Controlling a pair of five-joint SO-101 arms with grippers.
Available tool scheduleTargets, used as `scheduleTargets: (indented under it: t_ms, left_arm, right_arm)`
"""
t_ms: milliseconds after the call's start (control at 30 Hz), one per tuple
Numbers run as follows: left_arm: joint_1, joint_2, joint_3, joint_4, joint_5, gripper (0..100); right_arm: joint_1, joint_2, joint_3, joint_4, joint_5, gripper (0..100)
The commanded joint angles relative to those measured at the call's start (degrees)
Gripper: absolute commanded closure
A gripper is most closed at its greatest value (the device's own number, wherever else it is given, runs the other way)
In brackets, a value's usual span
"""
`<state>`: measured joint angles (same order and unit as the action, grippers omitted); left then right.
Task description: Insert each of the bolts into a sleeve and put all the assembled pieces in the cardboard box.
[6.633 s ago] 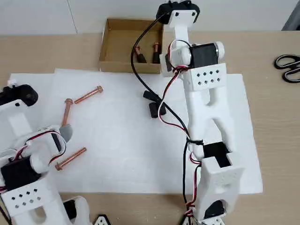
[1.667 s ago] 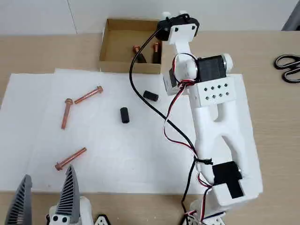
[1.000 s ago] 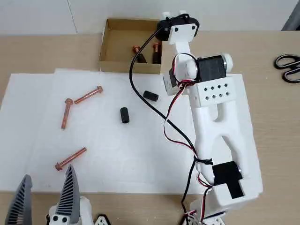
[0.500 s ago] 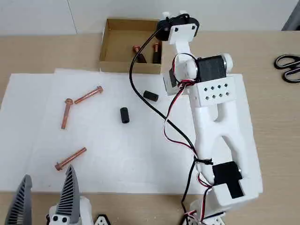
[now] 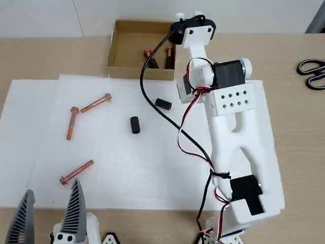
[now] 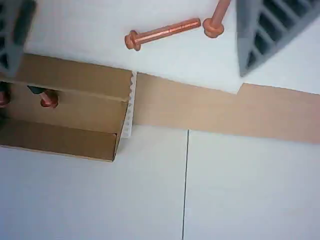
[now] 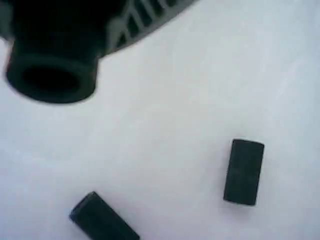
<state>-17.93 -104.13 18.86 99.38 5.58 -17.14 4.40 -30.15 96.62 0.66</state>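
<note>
1. The cardboard box (image 5: 116,51), brown and open-topped, sits at the far side of the wooden table (image 5: 294,122). Inside, at the end nearest the right arm, lie two assembled pieces (image 5: 148,57) side by side. Each is a copper-coloured bolt in a black sleeve.
2. The right gripper (image 5: 182,92) hangs to the right of the box. Its jaws are closed on a sleeve (image 7: 50,75), a short black tube whose hollow bore faces the wrist camera.
3. A second sleeve (image 5: 163,103) and a third sleeve (image 5: 134,124) lie apart on the white foam sheet (image 5: 152,173), both matte cylinders.
4. Three bare bolts with flanged heads rest on the same sheet. Two of them (image 5: 95,103) (image 5: 71,122) lie near each other, and the last bolt (image 5: 76,172) lies well apart, toward the near edge.
5. The left gripper (image 5: 52,186) is at the near edge of the sheet. Its ribbed grey fingers (image 5: 76,208) are spread wide and hold nothing.
6. Black-handled scissors (image 5: 312,71) lie on the table, well away from the sheet.
</note>
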Motion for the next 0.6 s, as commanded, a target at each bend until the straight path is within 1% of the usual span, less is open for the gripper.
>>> scheduleTargets:
  t_ms: [0, 567]
  left_arm:
    - [-0.1, -0.4, -0.6, 1.1, -0.5, 73]
    - [-0.1, -0.4, -0.6, 1.1, -0.5, 73]
  right_arm:
    - [0.7, -2.9, -0.3, -0.4, 0.5, 99.5]
    - [0.7, -2.9, -0.2, -0.7, 0.5, 99.5]
